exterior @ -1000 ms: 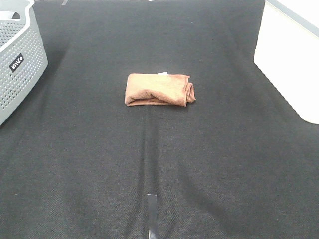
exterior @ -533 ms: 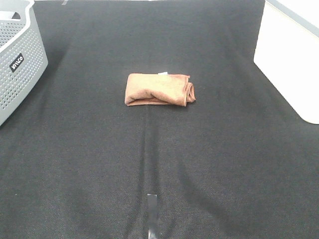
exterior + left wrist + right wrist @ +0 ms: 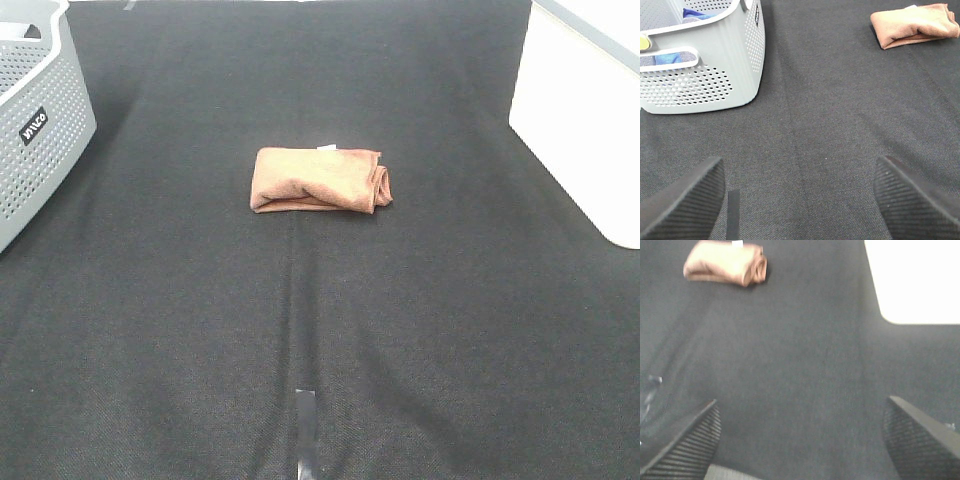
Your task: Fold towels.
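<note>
The brown towel (image 3: 320, 180) lies folded into a small thick rectangle on the black cloth table (image 3: 320, 330), with its white tag (image 3: 327, 148) at the far edge. It also shows in the left wrist view (image 3: 914, 26) and in the right wrist view (image 3: 725, 262). Neither gripper shows in the exterior high view. My left gripper (image 3: 800, 200) is open and empty, well away from the towel. My right gripper (image 3: 800, 440) is open and empty, also far from the towel.
A grey perforated laundry basket (image 3: 35, 130) stands at the far left; it holds blue cloth (image 3: 695, 12). A white container (image 3: 585, 110) stands at the right edge. A strip of tape (image 3: 305, 430) marks the table's near middle.
</note>
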Controlling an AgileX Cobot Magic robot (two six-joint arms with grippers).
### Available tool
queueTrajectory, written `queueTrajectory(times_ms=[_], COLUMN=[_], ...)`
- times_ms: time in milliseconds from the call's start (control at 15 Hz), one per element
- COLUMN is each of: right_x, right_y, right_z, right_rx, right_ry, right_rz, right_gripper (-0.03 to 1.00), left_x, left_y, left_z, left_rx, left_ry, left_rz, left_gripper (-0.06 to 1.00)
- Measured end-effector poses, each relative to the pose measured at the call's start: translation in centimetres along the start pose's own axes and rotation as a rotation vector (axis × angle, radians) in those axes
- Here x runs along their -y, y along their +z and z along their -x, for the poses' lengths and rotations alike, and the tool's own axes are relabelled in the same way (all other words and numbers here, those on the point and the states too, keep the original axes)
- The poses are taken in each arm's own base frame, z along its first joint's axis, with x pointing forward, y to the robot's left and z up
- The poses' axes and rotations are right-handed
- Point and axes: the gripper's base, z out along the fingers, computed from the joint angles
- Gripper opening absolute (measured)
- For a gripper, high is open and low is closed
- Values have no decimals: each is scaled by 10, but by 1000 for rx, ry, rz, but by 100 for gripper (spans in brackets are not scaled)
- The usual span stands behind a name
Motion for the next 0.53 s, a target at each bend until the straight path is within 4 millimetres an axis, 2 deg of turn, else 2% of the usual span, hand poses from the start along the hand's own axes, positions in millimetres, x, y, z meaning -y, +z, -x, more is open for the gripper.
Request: queueTrajectory(times_ms=[533], right_x=[-1], right_y=[-4], right_z=[-2], right_rx=[28], right_ry=[4], right_rz=[1], right_gripper=[82], left_x=[0], left_y=[0], left_z=[0], left_rx=[1], left_ry=[0], left_rz=[0], left_gripper=[78])
